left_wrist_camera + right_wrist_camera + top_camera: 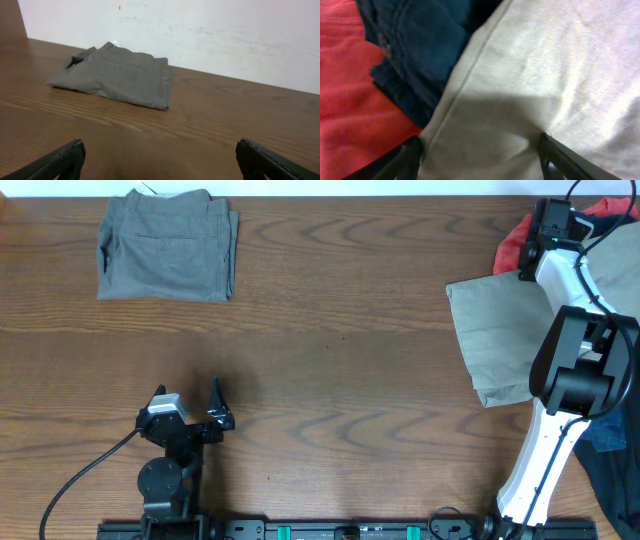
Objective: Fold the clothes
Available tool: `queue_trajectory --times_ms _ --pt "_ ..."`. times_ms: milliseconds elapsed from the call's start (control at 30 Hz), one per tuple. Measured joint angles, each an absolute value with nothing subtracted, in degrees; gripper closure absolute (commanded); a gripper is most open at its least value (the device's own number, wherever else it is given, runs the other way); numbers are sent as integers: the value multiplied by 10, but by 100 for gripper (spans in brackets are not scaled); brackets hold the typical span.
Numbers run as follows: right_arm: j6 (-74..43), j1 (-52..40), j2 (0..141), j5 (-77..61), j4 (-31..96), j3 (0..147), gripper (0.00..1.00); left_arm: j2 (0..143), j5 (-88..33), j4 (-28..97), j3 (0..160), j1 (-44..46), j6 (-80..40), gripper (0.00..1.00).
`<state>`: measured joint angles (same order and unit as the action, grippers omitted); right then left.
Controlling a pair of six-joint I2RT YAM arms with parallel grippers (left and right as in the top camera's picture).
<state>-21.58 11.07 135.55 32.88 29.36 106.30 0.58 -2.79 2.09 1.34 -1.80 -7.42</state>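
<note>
A folded grey garment (168, 245) lies at the far left of the table and shows ahead in the left wrist view (120, 75). A beige garment (495, 330) lies spread at the right edge. My right gripper (525, 265) is at its far corner. In the right wrist view my fingers (480, 145) are open and straddle a raised fold of the beige cloth (545, 75). My left gripper (190, 395) is open and empty over bare wood at the near left (160, 150).
A red garment (515, 240) (345, 75) and dark blue denim (420, 40) lie piled at the far right corner beside the beige one. More dark clothing (610, 435) hangs by the right edge. The wooden table (350, 360) runs between the two garments.
</note>
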Motion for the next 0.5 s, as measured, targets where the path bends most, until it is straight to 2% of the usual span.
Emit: queue_trajectory --times_ms 267,333,500 --pt "-224 125 1355 332 309 1063 88 6 -28 21 13 -18 -74 2" --pt "-225 126 1355 332 310 1063 99 6 -28 21 13 -18 -74 2" --pt "-229 126 1355 334 311 1063 99 6 -28 21 13 -18 -74 2"
